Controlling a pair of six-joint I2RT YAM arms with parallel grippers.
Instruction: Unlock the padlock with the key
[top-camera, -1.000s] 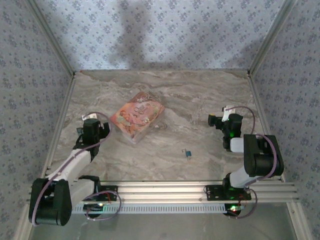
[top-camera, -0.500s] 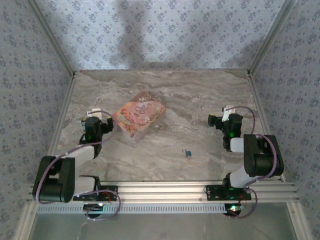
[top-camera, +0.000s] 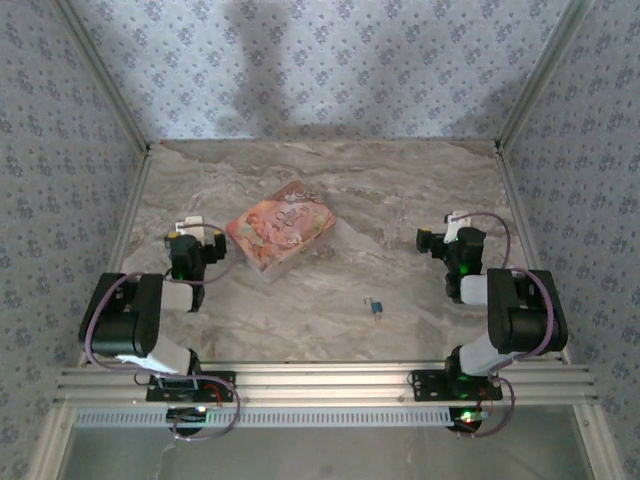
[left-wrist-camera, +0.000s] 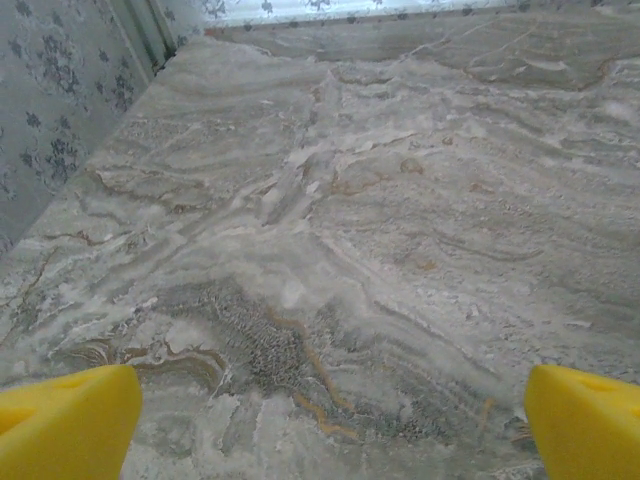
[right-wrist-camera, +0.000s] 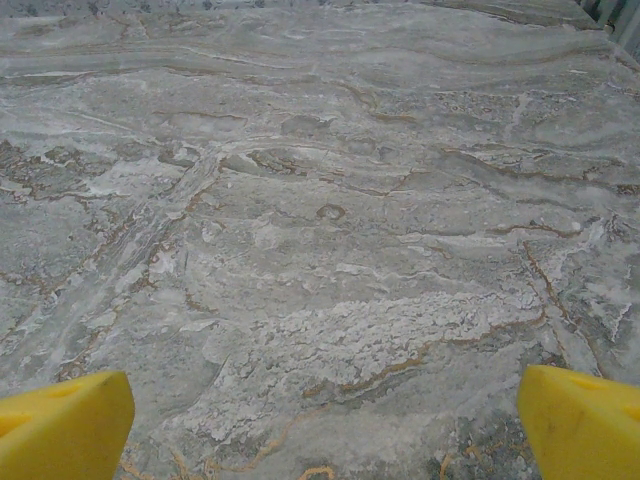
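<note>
Probably a robotics lab's test booth, not a home. A marble-patterned surface (top-camera: 400, 190) fills the middle of the top view. It is boxed in at left, right and back by panels (top-camera: 320, 70) papered in blue floral print, with metal struts (top-camera: 103, 75) at the corners. Along the bottom edge, aluminium rails (top-camera: 330, 378) carry the left arm (top-camera: 125, 325) and the right arm (top-camera: 520, 310).

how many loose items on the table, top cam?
2. A pink box left of centre, toward the back; a tiny blue padlock right of centre, nearer the front edge. Anything smaller could go unseen at this resolution.
</note>
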